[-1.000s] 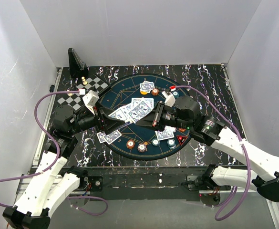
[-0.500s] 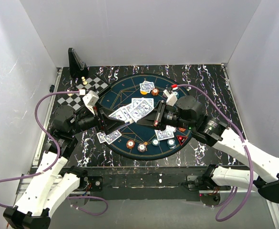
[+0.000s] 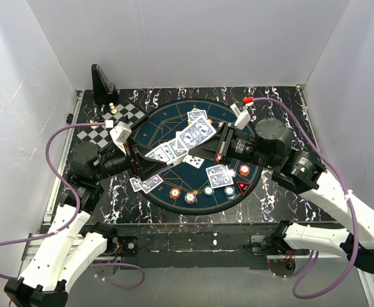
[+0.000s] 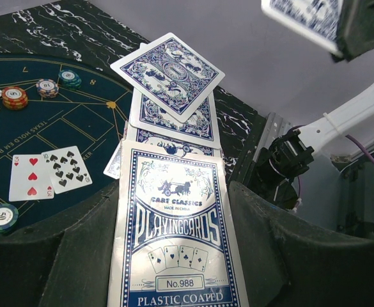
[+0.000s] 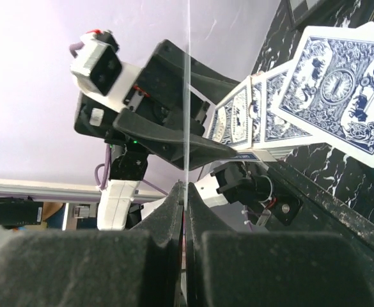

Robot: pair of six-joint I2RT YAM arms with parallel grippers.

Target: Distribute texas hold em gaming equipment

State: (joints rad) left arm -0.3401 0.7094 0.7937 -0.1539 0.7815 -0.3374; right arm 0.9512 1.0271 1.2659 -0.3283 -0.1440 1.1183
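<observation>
Here, your left fingers (image 4: 52, 268) clamp a card box (image 4: 180, 243), with blue-backed cards (image 4: 169, 71) fanned off its top, above the round blue mat (image 3: 167, 121). Your right fingers (image 5: 84, 268), pressed together, pinch a single card (image 4: 302, 19) near that fan. Two face-up cards (image 4: 46, 176) lie on the mat among chips (image 3: 190, 197).

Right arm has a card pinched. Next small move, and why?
Probably lower the right gripper toward the mat, then release: it is shut on one card, held in the air apart from the fanned deck in the left gripper.
</observation>
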